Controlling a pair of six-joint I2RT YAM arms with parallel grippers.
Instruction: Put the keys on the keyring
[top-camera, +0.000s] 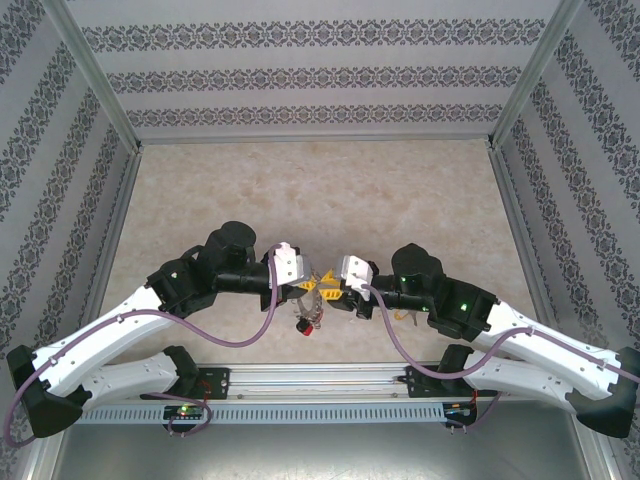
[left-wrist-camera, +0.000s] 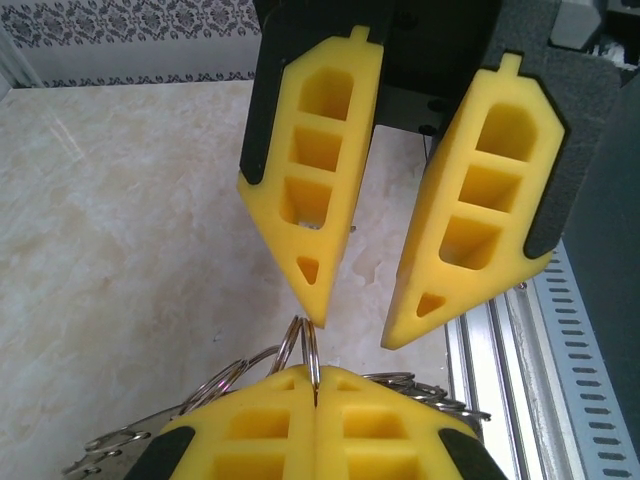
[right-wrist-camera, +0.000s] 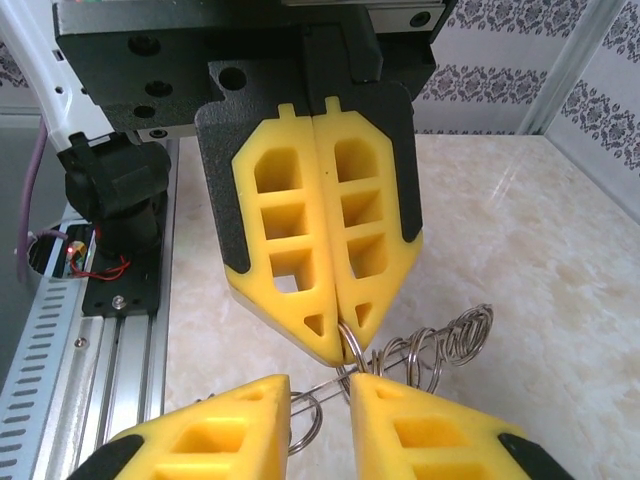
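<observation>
The left claw (right-wrist-camera: 345, 347) is pinched fully closed on the keyring (left-wrist-camera: 312, 350), its yellow tips holding one thin wire loop upright above the marbled worktop (left-wrist-camera: 120, 220). More silvery loops fan out to either side of that grip. In the top view a small red piece (top-camera: 308, 325) hangs just below the two claws. It is probably one of the keys, though too small to be sure. Facing them, the right claw (left-wrist-camera: 357, 330) stands narrowly parted, its tips just beside the held loop, with ring wire showing in its gap.
</observation>
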